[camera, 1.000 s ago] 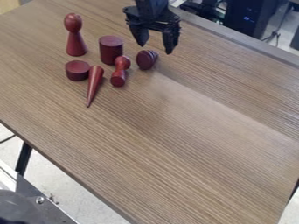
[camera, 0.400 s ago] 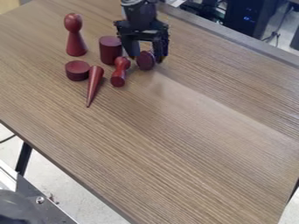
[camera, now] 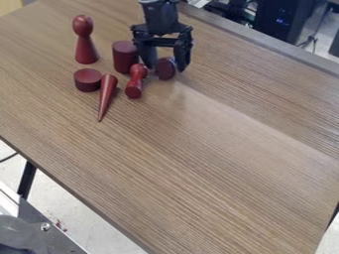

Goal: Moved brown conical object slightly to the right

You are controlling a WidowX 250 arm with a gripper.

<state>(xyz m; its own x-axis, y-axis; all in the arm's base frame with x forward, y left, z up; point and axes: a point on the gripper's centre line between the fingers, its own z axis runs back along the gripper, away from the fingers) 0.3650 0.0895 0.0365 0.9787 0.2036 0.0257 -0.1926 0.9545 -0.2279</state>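
Mostly brown wood-grain tabletop, pale floor, black table leg

A hand could sweep across the near part of the bench; farther back, the cone, low disc, knobbed piece, cylinder and tall peg obstruct (the gripper does too).

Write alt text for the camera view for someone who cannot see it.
A black robot hand straddles a round dark red piece on a table; nearby are a cone, a dumbbell shape, a tall cylinder, a short cylinder and a standing pawn.
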